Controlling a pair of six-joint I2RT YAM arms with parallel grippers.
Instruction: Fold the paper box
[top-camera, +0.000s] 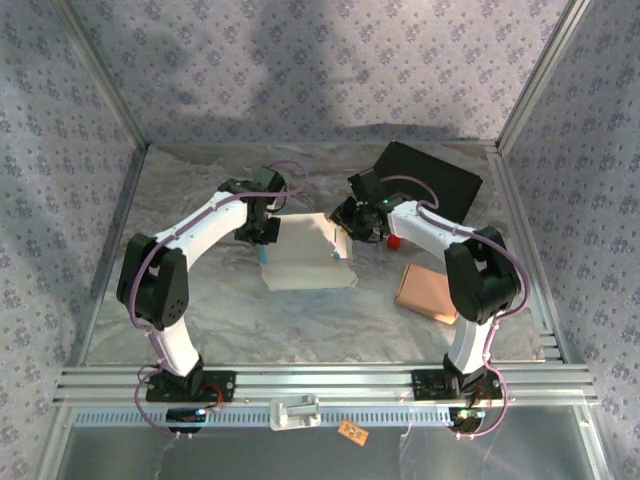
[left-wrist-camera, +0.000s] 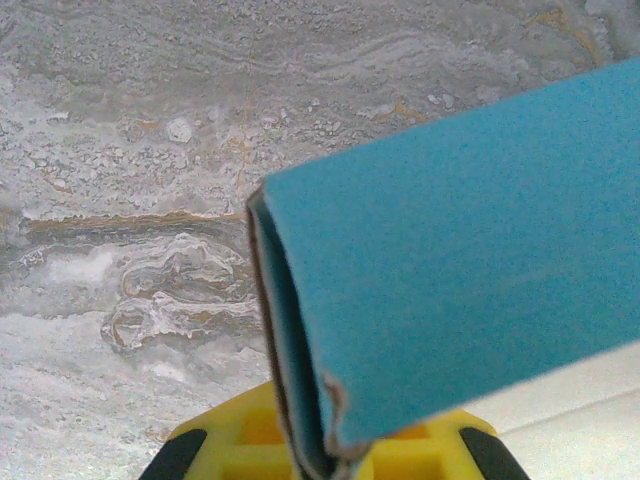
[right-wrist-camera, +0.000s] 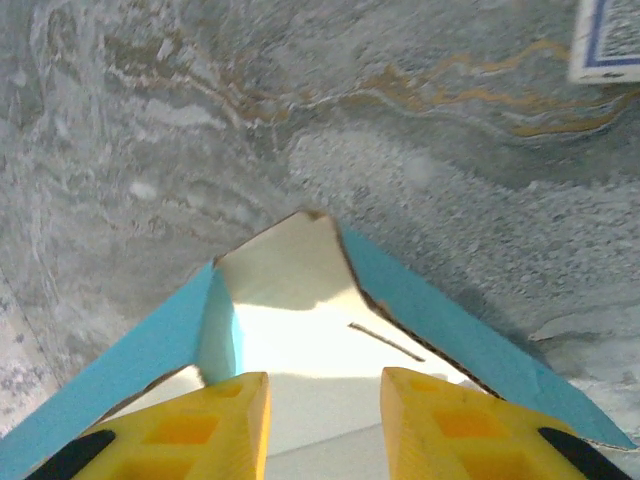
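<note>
Paper box (top-camera: 305, 250) lies on the surface (top-camera: 250, 310) between both arms; left end effector (left-wrist-camera: 325, 452) pinches its blue flap (left-wrist-camera: 450, 260), right end effector (right-wrist-camera: 325, 415) spread over a raised corner (right-wrist-camera: 290, 260). Pull unevenly and that flap could tear.

Floral-print fabric walls (top-camera: 300, 60) enclose a grey marbled tabletop (top-camera: 300, 315) with aluminium rails (top-camera: 330, 380) along its near edge

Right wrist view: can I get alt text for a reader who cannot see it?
The right gripper, yellow fingers apart, sits over the paper box, white inside and blue outside, one corner flap raised. Grey marbled table lies beyond, a blue-bordered white card at top right.
</note>
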